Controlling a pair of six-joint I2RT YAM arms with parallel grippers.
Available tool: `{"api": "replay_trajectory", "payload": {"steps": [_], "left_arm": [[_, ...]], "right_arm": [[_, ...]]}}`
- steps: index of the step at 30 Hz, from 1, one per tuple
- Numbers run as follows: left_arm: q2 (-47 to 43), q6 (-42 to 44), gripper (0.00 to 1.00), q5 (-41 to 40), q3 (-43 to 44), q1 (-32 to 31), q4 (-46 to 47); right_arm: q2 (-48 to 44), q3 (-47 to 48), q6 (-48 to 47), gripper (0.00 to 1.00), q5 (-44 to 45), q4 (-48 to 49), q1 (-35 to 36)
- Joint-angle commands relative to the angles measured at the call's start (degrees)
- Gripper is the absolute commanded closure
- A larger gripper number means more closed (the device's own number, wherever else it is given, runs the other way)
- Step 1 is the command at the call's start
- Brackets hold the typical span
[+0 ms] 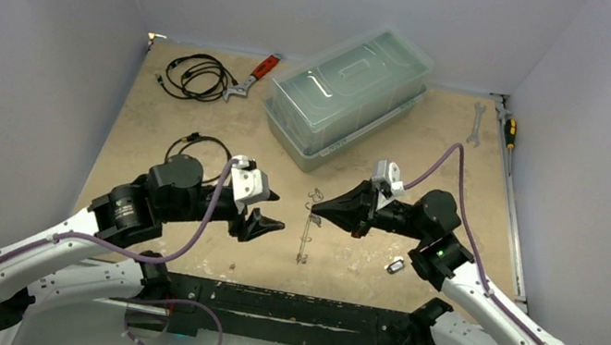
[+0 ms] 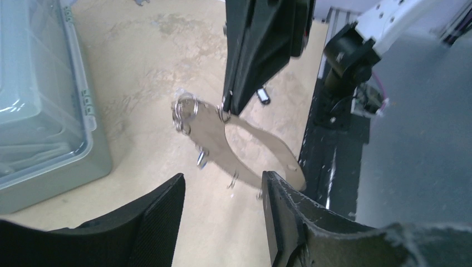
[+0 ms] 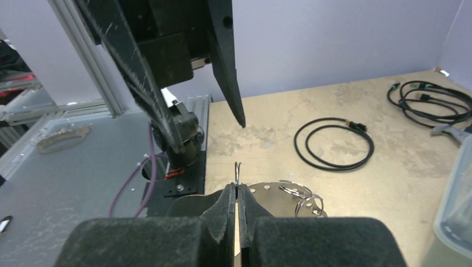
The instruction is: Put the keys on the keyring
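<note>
**While the right jaws clamp the keyring (image 2: 261, 136), the left jaws stand open**

Because the right jaws are shut on its rim, the hoop stands on edge over the desk (image 1: 343, 263), its face turned toward the left jaws, for threading, I judge. Those gape empty just short of it (touching nothing). Behind the right jaws, well apart, one dark-tagged key (image 1: 396, 265) lies flat, not yet on.

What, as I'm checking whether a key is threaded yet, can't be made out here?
- Top view: the keyring stands edge-on; what hangs on it is too small to tell.
- Right wrist view: the right gripper, shut on it, covers most of its rim.
- Left wrist view: the dark-tagged key is half hidden behind that gripper; a bluish bit by the rim is blurred.
</note>
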Motion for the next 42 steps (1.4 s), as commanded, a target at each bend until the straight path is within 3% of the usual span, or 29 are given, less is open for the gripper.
{"api": "replay_trajectory", "payload": {"steps": [1, 10, 17, 33, 38, 42], "left_arm": [[-0.12, 8.74, 0.45, 0.42, 0.09, 0.11, -3.97], [-1.11, 13.9, 0.46, 9.08, -8.51, 0.11, 3.7], [-4.95, 19.26, 0.56, 10.41, -13.51, 0.11, 3.81], [-2.17, 17.08, 0.71, 12.2, -15.58, 0.11, 7.29], [-2.33, 17.18, 0.71, 11.21, -16.14, 0.11, 6.98], [-3.47, 18.19, 0.62, 9.28, -15.1, 0.07, 3.95]], "right_arm": [[0.95, 4.55, -6.23, 1.0, 2.39, -7.39, 1.05], [7.34, 10.03, -15.36, 1.0, 9.12, -19.02, 9.54], [9.54, 11.35, -17.6, 1.0, 10.52, -20.97, 12.85], [11.9, 13.07, -20.49, 1.0, 14.56, -24.04, 18.84], [11.46, 13.2, -20.72, 1.0, 15.05, -24.54, 19.32], [11.1, 13.28, -20.94, 1.0, 15.65, -25.01, 19.66]]}}
